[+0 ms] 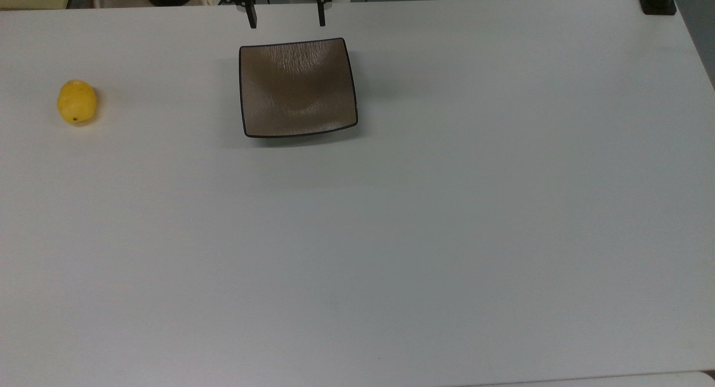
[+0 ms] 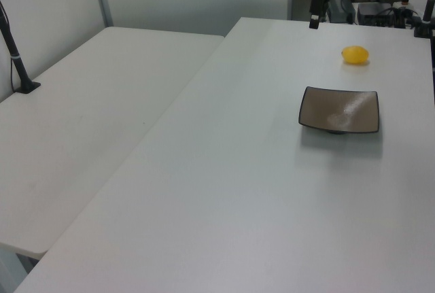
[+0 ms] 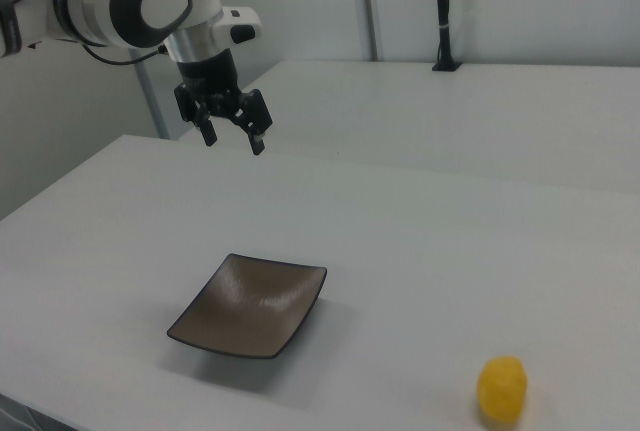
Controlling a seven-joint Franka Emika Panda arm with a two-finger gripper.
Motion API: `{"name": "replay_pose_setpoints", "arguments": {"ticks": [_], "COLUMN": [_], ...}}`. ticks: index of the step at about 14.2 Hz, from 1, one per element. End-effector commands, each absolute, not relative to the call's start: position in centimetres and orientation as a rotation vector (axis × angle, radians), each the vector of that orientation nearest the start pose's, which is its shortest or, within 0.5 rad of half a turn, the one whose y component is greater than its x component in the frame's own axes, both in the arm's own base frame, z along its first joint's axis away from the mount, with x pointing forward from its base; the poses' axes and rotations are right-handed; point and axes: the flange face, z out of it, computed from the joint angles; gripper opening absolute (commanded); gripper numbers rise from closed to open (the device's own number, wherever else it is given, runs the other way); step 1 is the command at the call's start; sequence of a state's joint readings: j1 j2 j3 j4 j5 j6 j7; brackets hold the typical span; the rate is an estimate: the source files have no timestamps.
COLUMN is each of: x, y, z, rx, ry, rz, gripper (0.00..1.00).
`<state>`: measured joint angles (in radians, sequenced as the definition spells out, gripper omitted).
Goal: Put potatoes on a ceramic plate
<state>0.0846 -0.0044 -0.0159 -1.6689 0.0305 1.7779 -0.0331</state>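
Note:
A small bright-yellow oval potato (image 1: 77,101) lies on the white table at the top view's far left; it also shows as the potato (image 2: 355,54) and the potato (image 3: 501,389). The square brown ceramic plate (image 1: 298,88) with a thin black rim sits bare near the table's far edge, seen too as the plate (image 2: 340,110) and the plate (image 3: 250,305). My gripper (image 1: 286,17) hangs open in the air just beyond the plate's far side, with nothing between its fingers; the gripper (image 3: 233,138) stands well above the table, far from the potato.
A black clamp with a post (image 1: 658,3) sits at the top view's right far corner. A second white table (image 2: 81,123) adjoins on the left view's left. Wide bare tabletop (image 1: 391,253) spreads in front of the plate.

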Motion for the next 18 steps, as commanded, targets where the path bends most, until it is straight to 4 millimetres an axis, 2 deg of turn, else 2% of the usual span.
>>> {"name": "replay_pose_setpoints", "arguments": {"ticks": [1,12,14,17,18], "x": [56.3,56.1,56.1,55.5,55.4], "y": [3.7,3.6,3.6,2.7,2.7], "z": [60.4,60.5,60.5,60.0,59.9], "rx": [-3.096,-3.094,-3.092,-3.070,-3.066], "ry": [-0.156,-0.179,-0.269,-0.513,-0.530], "rz": [-0.207,-0.200,-0.195,-0.111,-0.090], "gripper": [1.00,1.00,1.00,1.00,1.00]}}
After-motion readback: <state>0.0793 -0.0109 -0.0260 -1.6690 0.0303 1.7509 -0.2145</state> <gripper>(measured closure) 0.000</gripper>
